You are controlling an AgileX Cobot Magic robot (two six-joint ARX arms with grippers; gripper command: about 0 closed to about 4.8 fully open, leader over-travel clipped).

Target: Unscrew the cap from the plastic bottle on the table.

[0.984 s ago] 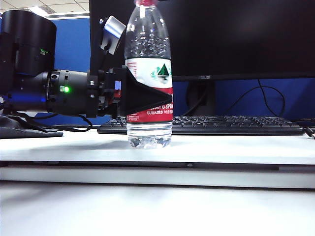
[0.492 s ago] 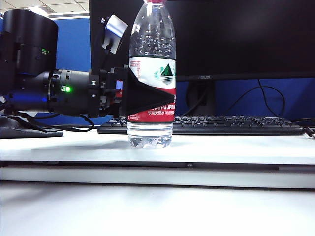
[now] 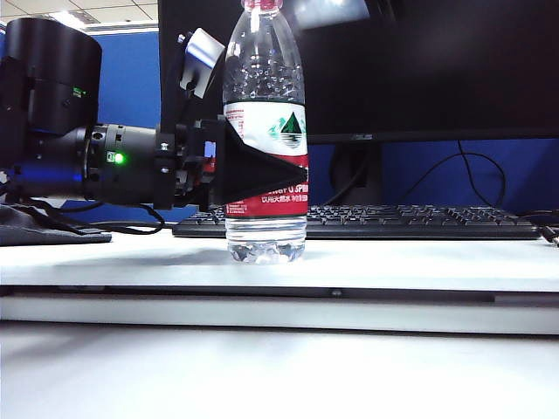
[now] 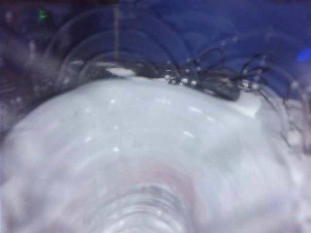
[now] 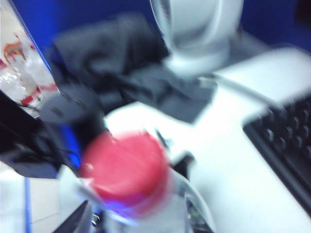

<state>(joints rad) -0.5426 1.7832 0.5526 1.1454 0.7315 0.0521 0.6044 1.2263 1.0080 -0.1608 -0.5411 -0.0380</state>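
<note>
While the tall clear plastic water bottle [image 3: 265, 140] with its red and white label stood upright on the wide flat white table [image 3: 419, 262], the left gripper [image 3: 262, 170] reached in level from the left of the exterior view and was clamped around the bottle's labelled middle. One black wedge-shaped finger [image 3: 253, 170] lay across the front of the label, its tip reaching toward the bottle's right side. The black arm [image 3: 105, 161] behind it showed a small green light.

The small round red plastic cap [image 3: 262, 4] sat on the bottle's neck, at the very top edge of the exterior view, only partly in frame. From the right wrist view, the cap [image 5: 125, 167] showed as a blurred red disc seen from above, with the clear shoulder of the bottle [image 5: 184, 204] below it. The right gripper did not appear in the exterior view. In its own wrist view two dark fingers showed at the lower edge; its jaws stood apart, one on each side of the bottle.

The left wrist view was filled with the bottle's clear ribbed body [image 4: 146, 165], pressed close to the lens and blurred.

Behind the bottle lay a black keyboard [image 3: 410, 220], and behind that a dark monitor [image 3: 419, 70] on a stand. A blue partition [image 3: 131, 78] closed off the back. Dark crumpled fabric [image 5: 121, 63] lay on the table beyond the bottle in the right wrist view.
</note>
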